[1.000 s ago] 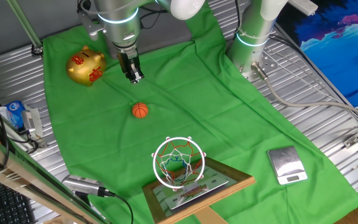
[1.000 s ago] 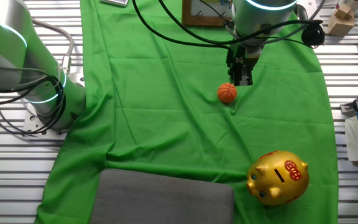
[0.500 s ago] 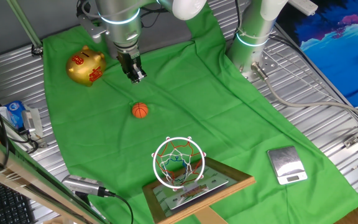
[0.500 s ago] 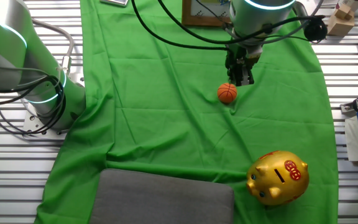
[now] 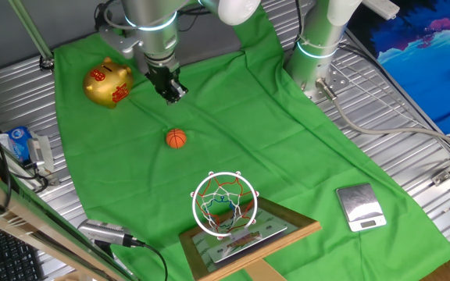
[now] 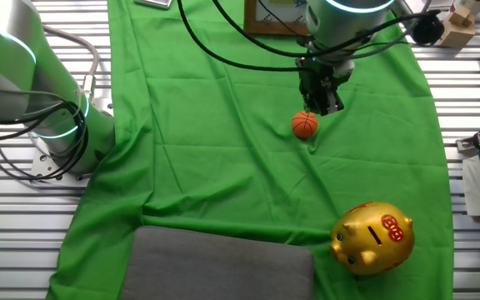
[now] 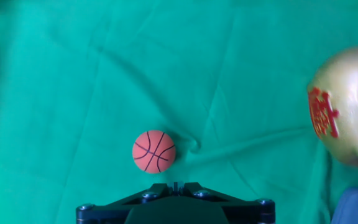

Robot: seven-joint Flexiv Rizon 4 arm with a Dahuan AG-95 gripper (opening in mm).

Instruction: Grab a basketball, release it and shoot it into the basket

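Green cloth draped over the surface. Wooden-framed basket at one edge, gold piggy bank toward the other. Pincer raised above the cloth, holding nothing; open or closed, cannot tell. Orange basketball loose on the cloth between pincer and basket.

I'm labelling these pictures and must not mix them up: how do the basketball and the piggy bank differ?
The basketball is orange with thin dark seams; the piggy bank is shiny gold with red markings. The basketball is far smaller than the piggy bank. The basketball is a plain sphere; the piggy bank has a pig's shape. Both rest untouched on the green cloth.
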